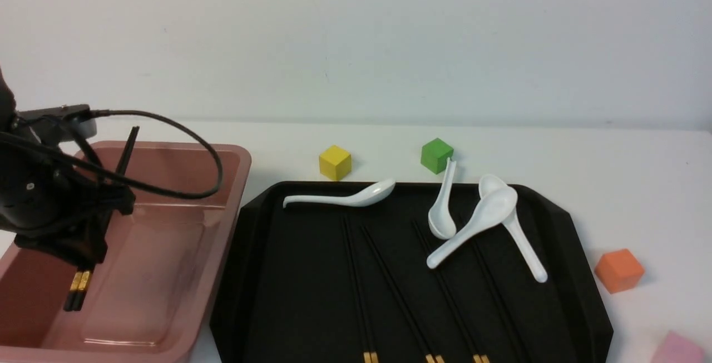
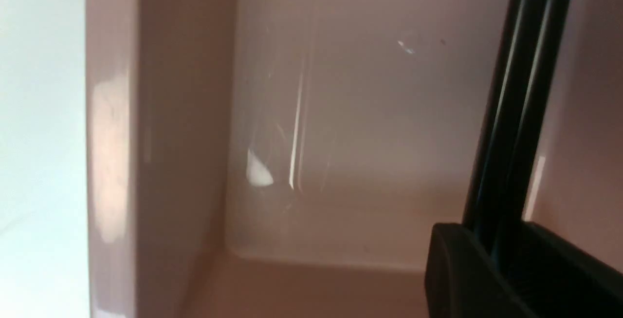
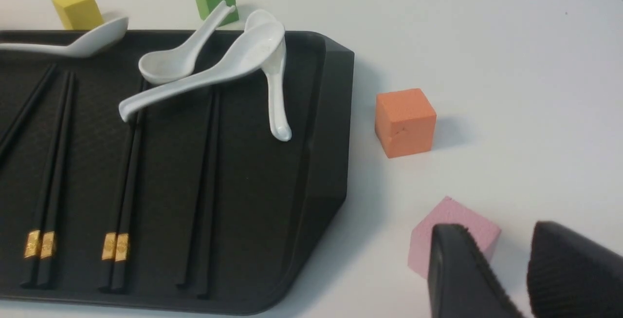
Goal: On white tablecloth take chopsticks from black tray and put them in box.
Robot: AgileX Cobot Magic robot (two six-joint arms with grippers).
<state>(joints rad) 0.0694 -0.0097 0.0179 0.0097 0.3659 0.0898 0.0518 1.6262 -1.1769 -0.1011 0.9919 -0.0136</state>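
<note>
The left pincer (image 1: 83, 257) hangs over the near left part of the box (image 1: 239, 182), clamped on a pair of chopsticks (image 1: 78, 291) partway along their length. The sticks pass through the closed jaws. Their gold-banded thick ends stick out on the near side, low inside the box, and their thin tips rise on the far side, showing above the far rim in the front view. Their long axis runs near to far, steeply tilted, with the tips leaning slightly right. I cannot tell whether the thick ends touch the box floor.

The right pincer (image 3: 506, 279) hovers over the white tablecloth (image 1: 612, 174) with its jaws apart, holding nothing, near a pink cube (image 3: 452, 225).

The other chopsticks (image 1: 355, 274) lie flat in pairs on the black tray (image 1: 278, 274), right of the box. They point near to far, with their gold ends near, except the rightmost pair, whose near ends are plain black.
</note>
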